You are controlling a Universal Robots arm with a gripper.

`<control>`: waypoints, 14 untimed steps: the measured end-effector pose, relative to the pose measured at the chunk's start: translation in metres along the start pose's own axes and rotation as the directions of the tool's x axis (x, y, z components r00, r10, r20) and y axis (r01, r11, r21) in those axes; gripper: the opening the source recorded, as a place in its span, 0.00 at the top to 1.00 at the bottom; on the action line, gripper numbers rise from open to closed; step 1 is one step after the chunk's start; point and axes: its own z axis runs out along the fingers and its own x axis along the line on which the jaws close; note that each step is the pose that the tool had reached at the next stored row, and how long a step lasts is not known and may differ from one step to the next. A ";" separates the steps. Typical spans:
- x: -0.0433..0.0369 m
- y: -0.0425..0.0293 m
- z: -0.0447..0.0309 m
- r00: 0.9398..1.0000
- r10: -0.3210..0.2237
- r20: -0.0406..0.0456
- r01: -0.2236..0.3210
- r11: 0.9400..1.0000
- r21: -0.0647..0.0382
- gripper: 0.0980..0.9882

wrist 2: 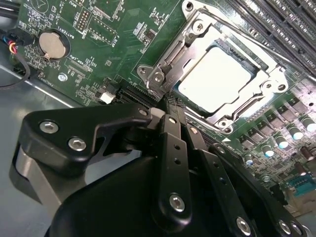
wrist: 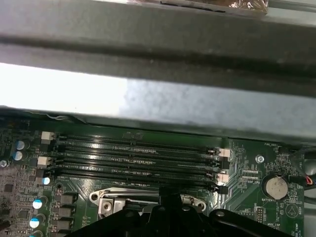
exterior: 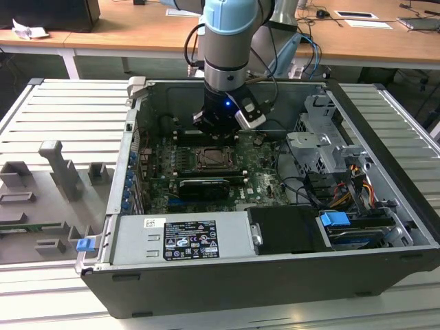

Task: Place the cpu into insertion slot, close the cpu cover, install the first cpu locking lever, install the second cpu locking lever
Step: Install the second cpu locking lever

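Observation:
The cpu (wrist 2: 215,81), a pale square chip, lies flat in the insertion slot (exterior: 218,159) on the green board. The silvery cpu cover (wrist 2: 190,47) lies closed over it and frames its top. In the second wrist view my gripper (wrist 2: 168,104) is shut. Its black fingers (wrist 2: 172,148) meet in one point that touches or nearly touches the socket's metal rim at the corner nearest me. I cannot tell how the locking levers stand. In the exterior view the gripper (exterior: 218,130) hangs low inside the open computer case, over the socket's far edge.
Long black memory slots (wrist: 138,158) run beside the socket, under the grey case wall (wrist: 158,98). A coin battery (wrist 2: 52,44) sits on the board. The power supply (exterior: 179,237), drive cage (exterior: 323,148) and cables (exterior: 344,185) crowd the case. A grey fixture tray (exterior: 48,192) lies at the exterior view's left.

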 end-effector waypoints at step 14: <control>-0.0002 -0.0063 -0.0217 1.000 0.000 0.000 0.000 1.000 0.000 0.99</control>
